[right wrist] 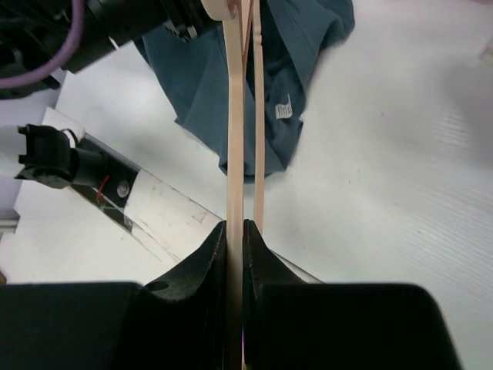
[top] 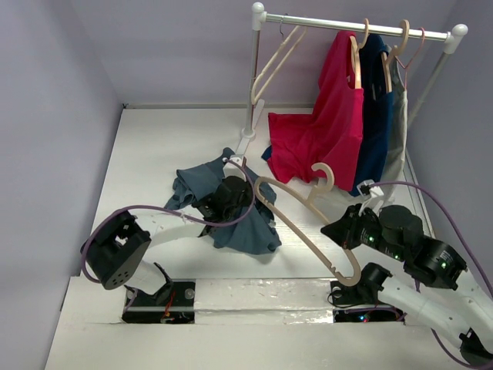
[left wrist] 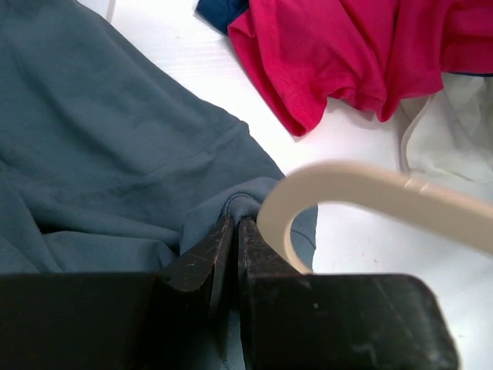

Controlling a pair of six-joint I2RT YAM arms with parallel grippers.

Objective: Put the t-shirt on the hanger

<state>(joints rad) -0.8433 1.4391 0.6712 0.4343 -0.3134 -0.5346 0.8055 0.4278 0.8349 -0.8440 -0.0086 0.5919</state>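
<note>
The slate-blue t-shirt (top: 250, 231) lies crumpled on the white table left of centre. My left gripper (top: 237, 199) rests on it. In the left wrist view this gripper (left wrist: 235, 222) is shut on a rolled edge of the t-shirt (left wrist: 115, 139), right beside the rounded end of the tan hanger (left wrist: 308, 185). The hanger (top: 304, 235) hangs slanted above the table, hook (top: 323, 173) pointing up and its left end at the shirt. My right gripper (top: 333, 229) is shut on one thin arm of the hanger (right wrist: 235, 116). The t-shirt (right wrist: 200, 85) with its small white tag (right wrist: 283, 109) lies beyond.
A white clothes rail (top: 354, 27) stands at the back right. It carries a red shirt (top: 323, 131), a navy shirt (top: 376, 116), a pale garment (top: 397, 146) and a bare cream hanger (top: 269, 69). The red shirt (left wrist: 347, 46) trails onto the table near the hanger. Lilac walls close in both sides.
</note>
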